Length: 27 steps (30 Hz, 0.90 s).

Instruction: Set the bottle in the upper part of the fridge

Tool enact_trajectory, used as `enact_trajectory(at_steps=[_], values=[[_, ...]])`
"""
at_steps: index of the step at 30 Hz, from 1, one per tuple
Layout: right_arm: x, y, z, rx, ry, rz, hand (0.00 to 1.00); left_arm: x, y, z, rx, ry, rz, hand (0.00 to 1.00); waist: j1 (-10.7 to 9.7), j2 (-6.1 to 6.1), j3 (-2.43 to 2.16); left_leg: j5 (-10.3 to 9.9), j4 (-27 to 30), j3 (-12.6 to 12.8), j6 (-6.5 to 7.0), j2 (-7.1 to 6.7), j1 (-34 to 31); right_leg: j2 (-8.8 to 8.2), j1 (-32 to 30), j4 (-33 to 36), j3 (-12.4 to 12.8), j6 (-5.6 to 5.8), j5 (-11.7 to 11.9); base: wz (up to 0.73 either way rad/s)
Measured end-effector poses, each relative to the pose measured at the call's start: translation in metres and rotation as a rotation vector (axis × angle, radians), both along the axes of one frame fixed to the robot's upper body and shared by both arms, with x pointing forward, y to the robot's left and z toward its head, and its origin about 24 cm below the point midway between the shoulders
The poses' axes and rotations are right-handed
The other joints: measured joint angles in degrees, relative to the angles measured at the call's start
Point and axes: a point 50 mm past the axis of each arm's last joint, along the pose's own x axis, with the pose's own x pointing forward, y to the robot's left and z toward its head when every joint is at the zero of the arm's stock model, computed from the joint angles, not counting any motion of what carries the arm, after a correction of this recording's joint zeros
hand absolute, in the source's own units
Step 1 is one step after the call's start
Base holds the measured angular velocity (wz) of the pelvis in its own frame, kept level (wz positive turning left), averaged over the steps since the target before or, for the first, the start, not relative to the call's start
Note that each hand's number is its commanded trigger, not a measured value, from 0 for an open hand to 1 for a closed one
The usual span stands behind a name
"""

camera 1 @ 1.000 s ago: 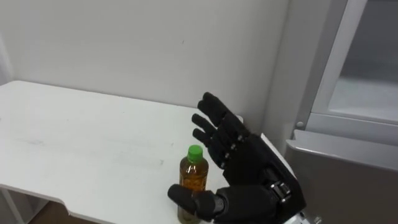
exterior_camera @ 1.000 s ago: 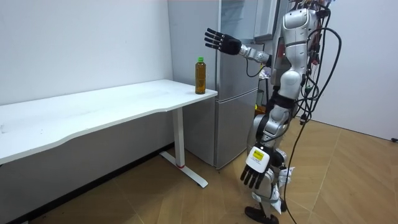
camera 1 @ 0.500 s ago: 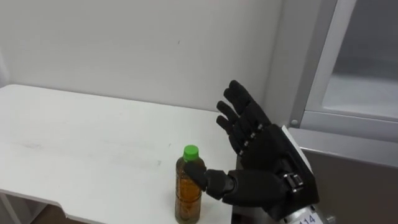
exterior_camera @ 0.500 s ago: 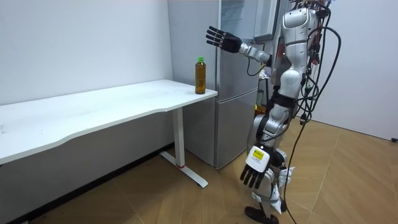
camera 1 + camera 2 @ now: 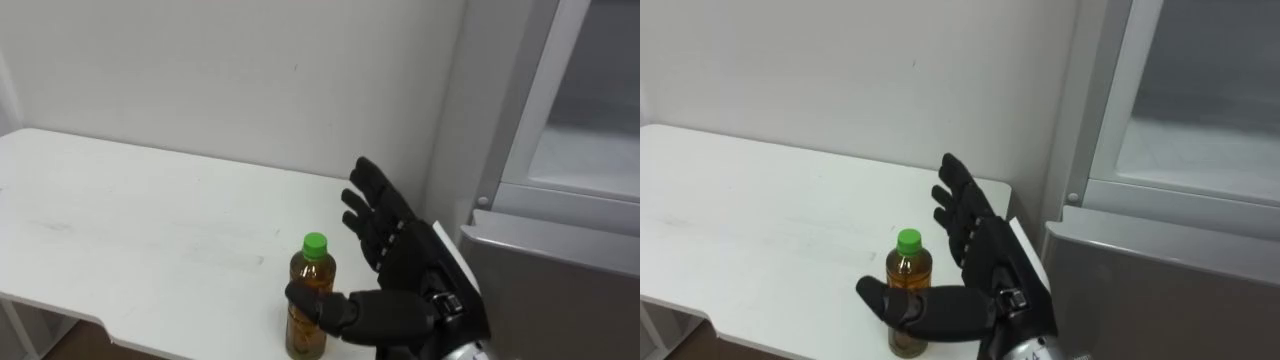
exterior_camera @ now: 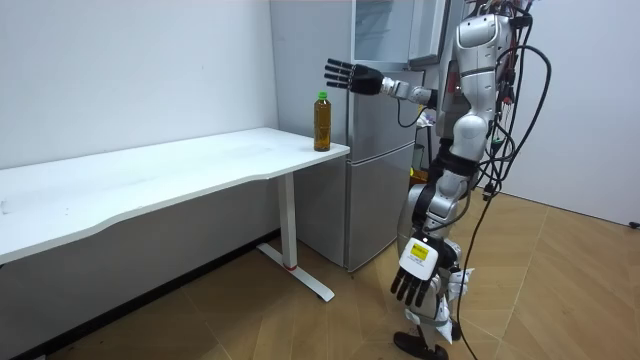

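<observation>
Raised beside the upright bottle (image 5: pixel 310 272) (cap up), the right hand (image 5: pixel 408 268) spreads open, thumb perhaps touching.

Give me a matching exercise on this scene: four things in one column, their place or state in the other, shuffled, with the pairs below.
Things:
1. bottle
2. right hand
3. left hand
4. fridge

Place or state:
A. hangs low beside the leg, fingers relaxed
B. stands upright near the corner of the table
C. grey, beside the table's end
D. raised with fingers spread, close to the green cap

Pairs: 1-B, 2-D, 3-A, 4-C
</observation>
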Motion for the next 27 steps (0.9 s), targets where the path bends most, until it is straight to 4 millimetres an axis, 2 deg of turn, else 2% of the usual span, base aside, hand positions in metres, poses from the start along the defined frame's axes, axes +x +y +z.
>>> enact_trajectory(at_steps=[3, 27], values=[[0.003, 0.0, -0.015, -0.072, 0.044, -0.018, 0.0, 0.0, 0.0, 0.0, 0.0, 0.004, 0.001, 0.0, 0.23, -0.18, 0.03, 0.0, 0.06, -0.64, 0.01, -0.18, -0.08, -0.15, 0.16, 0.0, -0.72, 0.0, 0.0, 0.11], [0.009, -0.004, -0.027, -0.153, 0.065, -0.085, 0.0, 0.001, 0.0, 0.0, 0.009, 0.015, 0.023, 0.0, 0.25, 0.16, 0.35, 0.23, -0.15, -1.76, 0.43, -0.79, 0.05, -0.64, 0.73, -0.1, -1.29, 0.26, -0.16, 0.02]])
